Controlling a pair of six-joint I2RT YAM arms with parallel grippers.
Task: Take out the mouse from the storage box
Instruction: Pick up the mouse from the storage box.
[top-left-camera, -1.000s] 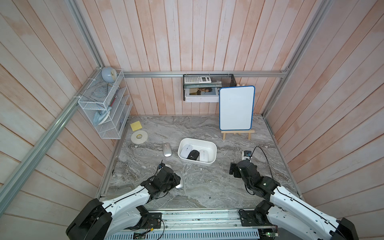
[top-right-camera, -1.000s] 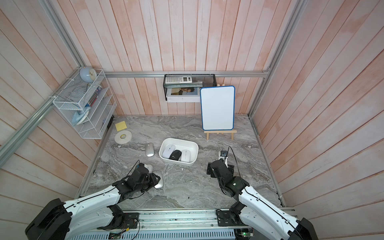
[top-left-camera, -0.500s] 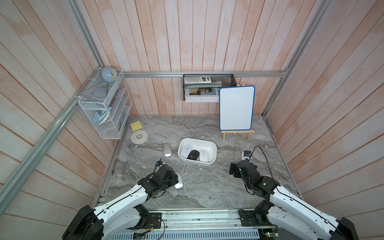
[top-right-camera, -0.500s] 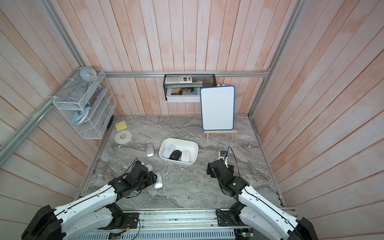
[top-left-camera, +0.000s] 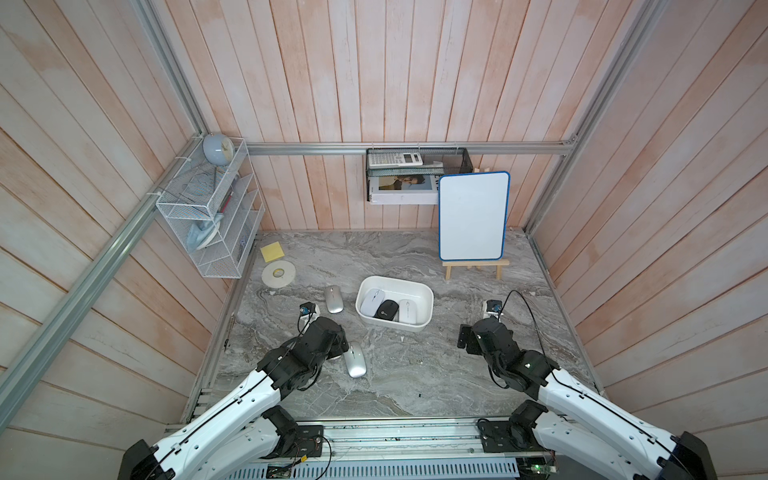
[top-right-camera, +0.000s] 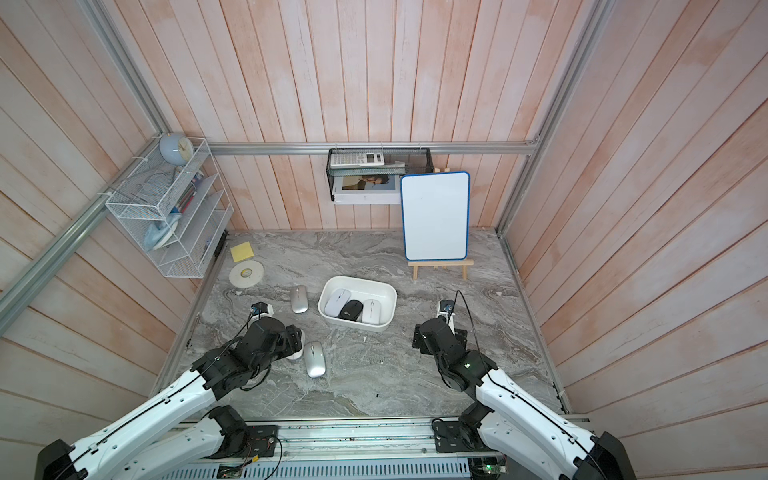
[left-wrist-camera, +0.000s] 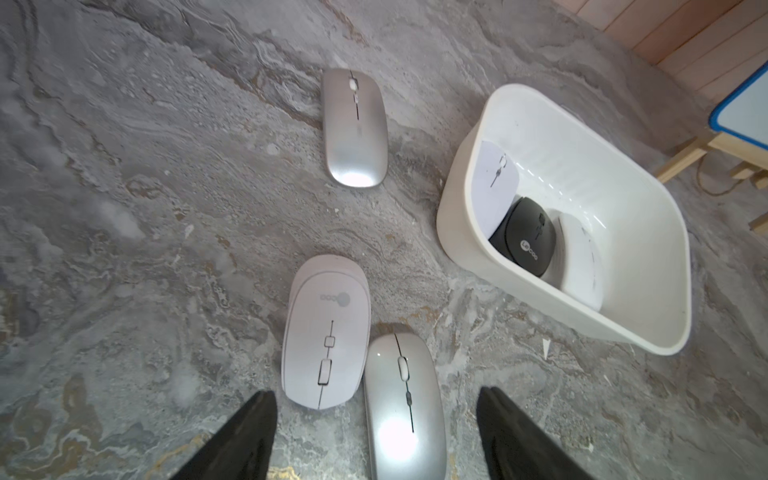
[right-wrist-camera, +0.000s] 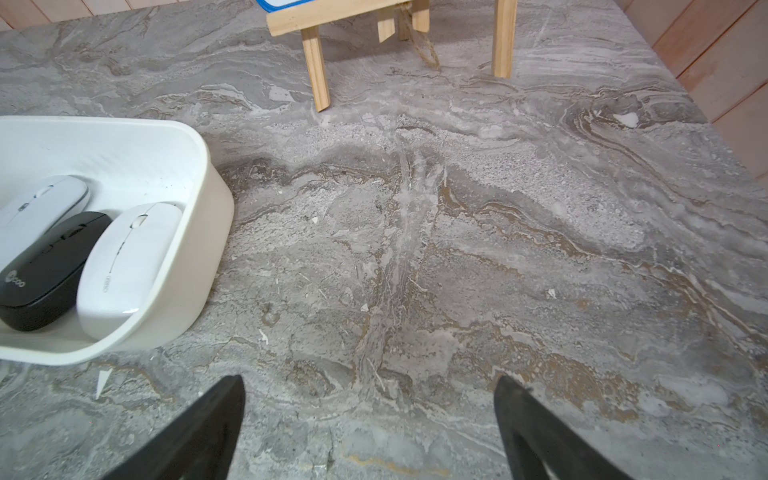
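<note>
Left fingers (left-wrist-camera: 249, 432): wider apart than a second ago and gripping nothing; the wrist has also shifted slightly. In the wrist view the gap between them frames the near ends of two mice.
Silver mouse (left-wrist-camera: 401, 395): flat on the bench (left-wrist-camera: 166, 166), free of any grip, its side touching the white mouse (left-wrist-camera: 326, 332).
Hazard at the fingers: they stand well above the bench now. If they came down low, a sideways withdrawal would likely push one mouse, and the touching neighbour with it.
Second silver mouse (left-wrist-camera: 355, 124): lies alone, well apart from the pair and outside the box.
Storage box (top-left-camera: 392, 327): mid-bench, with three mice inside — a black mouse (left-wrist-camera: 525, 237) wedged between two white ones.
Hazard at the box: the packing is tight, so the fingers may catch two mice or the wall — and the tub, probably light, could slide or tip.
Right fingers (right-wrist-camera: 216, 415): spread wide and empty over bare bench, near the box.
</note>
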